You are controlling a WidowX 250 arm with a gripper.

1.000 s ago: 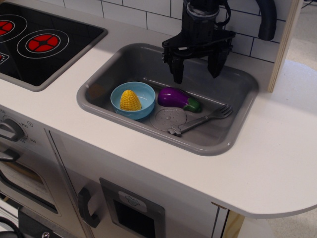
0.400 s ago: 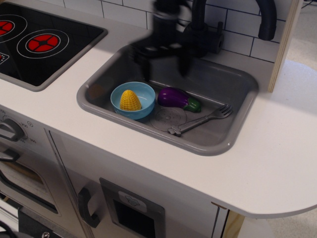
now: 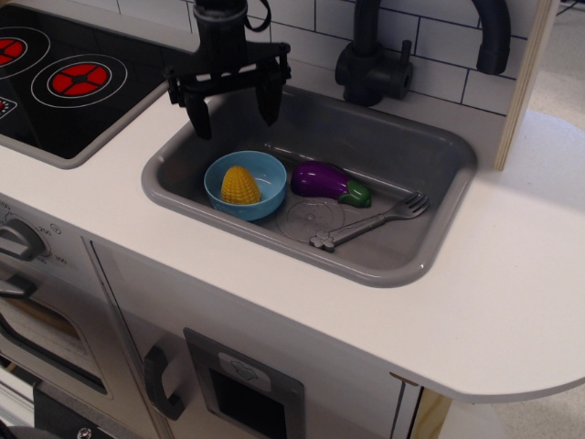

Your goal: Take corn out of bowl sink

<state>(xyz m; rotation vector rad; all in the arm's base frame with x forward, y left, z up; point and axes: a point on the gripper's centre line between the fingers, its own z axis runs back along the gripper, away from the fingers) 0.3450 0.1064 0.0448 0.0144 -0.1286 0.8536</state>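
Note:
The yellow-orange corn stands upright inside the light-blue bowl, which sits at the left of the grey sink. My gripper hangs open above the sink's back-left corner, just above and behind the bowl. Its two black fingers point down, spread wide, and hold nothing. It is apart from the corn.
A purple eggplant lies right of the bowl. A grey fork and a round drain disc lie on the sink floor. A black faucet stands behind the sink. The black stovetop is at the left.
My gripper has moved left from above the sink's back middle to above its back-left corner, over the bowl. It stays open. The corn and bowl have not moved.

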